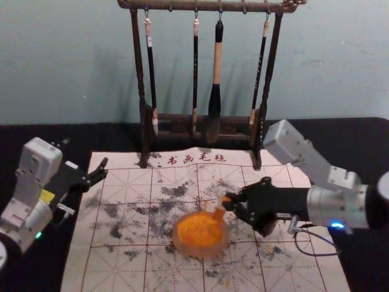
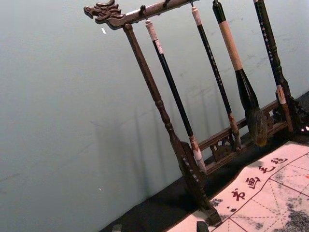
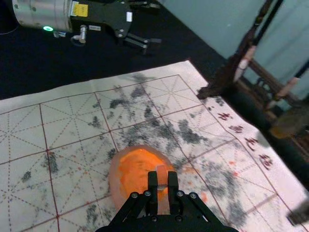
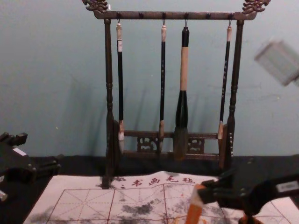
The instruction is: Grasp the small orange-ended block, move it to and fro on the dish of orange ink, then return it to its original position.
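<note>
Hold block (image 1: 218, 214) clamped in R claw (image 3: 162, 180), over orange ink dish (image 1: 202, 252) (can't tell re: contact); stroke to & fro w/ light, even pressure, turn before edge. Leave L claw (image 1: 104, 169) parked at mat (image 1: 121, 274) left side, jaws apart

A calligraphy spot, whether in a studio or lab I cannot tell. At twelve o'clock in the head view, a rack (image 1: 206, 6) hung with brushes (image 1: 217, 67) stands before a plain wall (image 1: 61, 61); toward six o'clock lies a gridded, stained mat (image 1: 109, 267) bearing a dish of orange ink (image 1: 200, 249).
</note>
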Robot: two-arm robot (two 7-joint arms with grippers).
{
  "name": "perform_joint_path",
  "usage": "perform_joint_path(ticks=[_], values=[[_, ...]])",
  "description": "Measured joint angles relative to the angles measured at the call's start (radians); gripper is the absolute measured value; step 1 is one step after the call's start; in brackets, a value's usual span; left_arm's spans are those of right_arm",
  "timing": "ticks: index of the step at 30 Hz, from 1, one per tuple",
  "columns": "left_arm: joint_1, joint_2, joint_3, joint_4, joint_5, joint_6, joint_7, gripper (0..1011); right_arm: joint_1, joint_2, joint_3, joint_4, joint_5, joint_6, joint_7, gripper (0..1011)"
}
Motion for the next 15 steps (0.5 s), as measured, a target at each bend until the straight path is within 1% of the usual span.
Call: perform_joint_path(ticks=[2, 5, 8, 9, 12, 13, 15], values=[[0.000, 0.000, 0.000, 0.000, 0.000, 0.000, 0.000, 1001, -0.010, 0.012, 0.012, -0.015, 0.005, 0.000, -0.008, 98], [0.000, 0.000, 0.000, 0.000, 0.000, 0.000, 0.000, 1001, -0.045, 0.047, 0.048, -0.056, 0.021, 0.004, -0.035, 98], [0.000, 0.000, 0.000, 0.000, 0.000, 0.000, 0.000, 1001, -0.073, 0.069, 0.074, -0.083, 0.032, 0.006, -0.055, 98], [0.000, 0.000, 0.000, 0.000, 0.000, 0.000, 0.000, 1001, -0.094, 0.082, 0.093, -0.101, 0.041, 0.006, -0.070, 98], [0.000, 0.000, 0.000, 0.000, 0.000, 0.000, 0.000, 1001, -0.125, 0.102, 0.120, -0.127, 0.052, 0.007, -0.093, 98], [0.000, 0.000, 0.000, 0.000, 0.000, 0.000, 0.000, 1002, -0.145, 0.114, 0.138, -0.143, 0.058, 0.009, -0.107, 98], [0.000, 0.000, 0.000, 0.000, 0.000, 0.000, 0.000, 1001, -0.170, 0.127, 0.159, -0.160, 0.065, 0.014, -0.126, 98]])
